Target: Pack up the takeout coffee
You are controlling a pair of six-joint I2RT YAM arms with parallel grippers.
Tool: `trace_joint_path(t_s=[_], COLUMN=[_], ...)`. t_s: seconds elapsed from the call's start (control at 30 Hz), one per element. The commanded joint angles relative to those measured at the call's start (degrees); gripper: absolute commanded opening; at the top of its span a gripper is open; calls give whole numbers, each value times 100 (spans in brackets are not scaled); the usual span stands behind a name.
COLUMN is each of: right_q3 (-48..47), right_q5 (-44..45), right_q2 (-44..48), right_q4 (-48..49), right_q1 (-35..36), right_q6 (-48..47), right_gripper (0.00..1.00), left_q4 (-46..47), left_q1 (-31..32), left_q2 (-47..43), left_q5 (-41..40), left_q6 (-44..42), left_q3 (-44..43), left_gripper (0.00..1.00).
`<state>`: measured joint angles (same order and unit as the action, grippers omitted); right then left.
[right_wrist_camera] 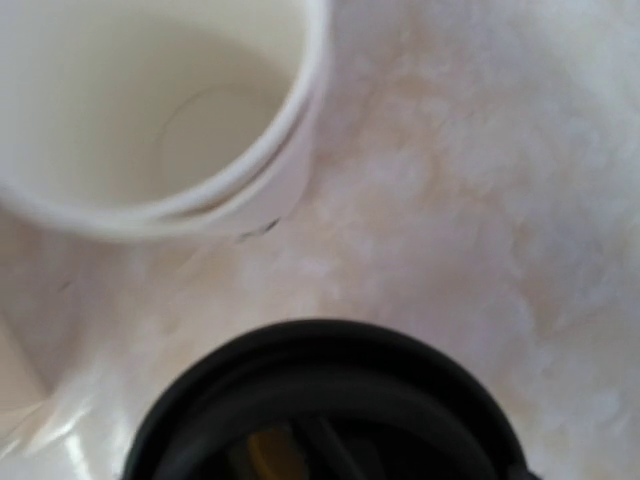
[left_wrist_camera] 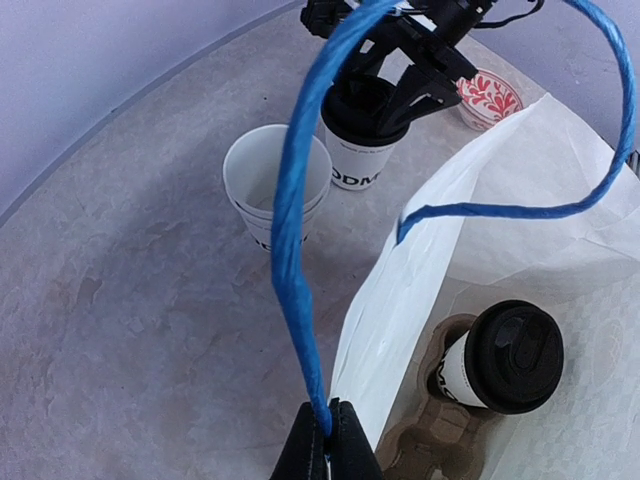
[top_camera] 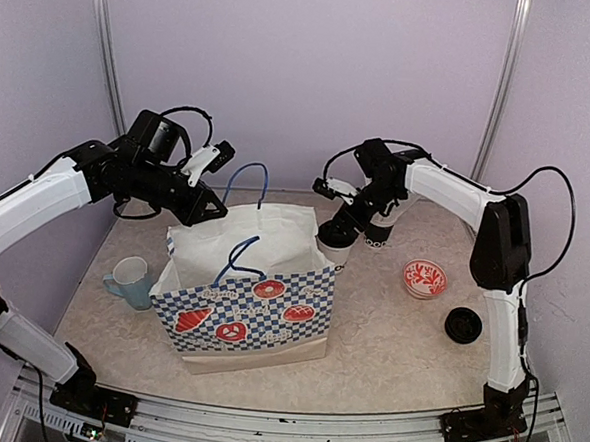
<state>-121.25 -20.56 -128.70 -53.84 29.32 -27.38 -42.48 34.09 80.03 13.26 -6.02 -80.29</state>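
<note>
Left fingers [left_wrist_camera: 328, 442] pinching blue bag handle [left_wrist_camera: 288, 235]; right fingers [left_wrist_camera: 428, 84] straddling one of three cups [left_wrist_camera: 358, 168], grip unclear

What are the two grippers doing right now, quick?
Left gripper: shut, pinching the blue handle.
Right gripper: jaws on either side of a lidded cup; can't tell if it grips.

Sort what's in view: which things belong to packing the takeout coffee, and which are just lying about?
For the job: lidded cup, open cup, bagged cup, bag, tray, probably the loose lid.
Lying about: mug, red dish.
</note>
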Motion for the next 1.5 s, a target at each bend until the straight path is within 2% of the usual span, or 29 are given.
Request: trace_joint_path(t_s=[0.0, 0.23, 0.43, 0.6, 0.8, 0.93, 1.13, 1.2, 1.33, 1.47], right_q3=[673, 2122, 3660, 4622, 5142, 5135, 5259, 5305, 5376, 5261], right_q5=[-255, -423, 34, 61, -443, -965, -1128, -1217, -1156, -894], right_q2=[1089, 2442, 3578, 4413, 4929, 4911, 5102, 5171, 5142, 4824], right_q4=[24, 104, 109, -144, -566, -695, -862, -923, -660, -158], right_q1=[-23, 12, 12, 12, 37, 382, 582, 592, 949, 1743], right_q6=[-146, -457, -940, -1460, -1840, -1869, -2021, -2081, -2061, -1940], right_gripper=[65, 64, 63, 63, 61, 61, 61, 61, 61, 62], left_q4=[625, 1434, 1857, 2046, 2005, 1758, 1574, 1496, 1386, 1160], left_q1=[-67, -174, -240, -247, -245, -245, -236, -236, -159, -26], left_q2=[128, 289, 591, 1090, 1683, 2221, 2447, 2447, 2402, 2175], left_q5=[135, 173, 439, 678, 1010, 1119, 1099, 1079, 785, -177], left_q6=[79, 263, 364, 359, 198, 99, 32, -37, -76, -244], left_q3=[116, 161, -27, -408, -1045, -1630, -2034, -2115, -2276, -2529], left_gripper=[4, 3, 3, 3, 4, 4, 5, 10, 36, 60])
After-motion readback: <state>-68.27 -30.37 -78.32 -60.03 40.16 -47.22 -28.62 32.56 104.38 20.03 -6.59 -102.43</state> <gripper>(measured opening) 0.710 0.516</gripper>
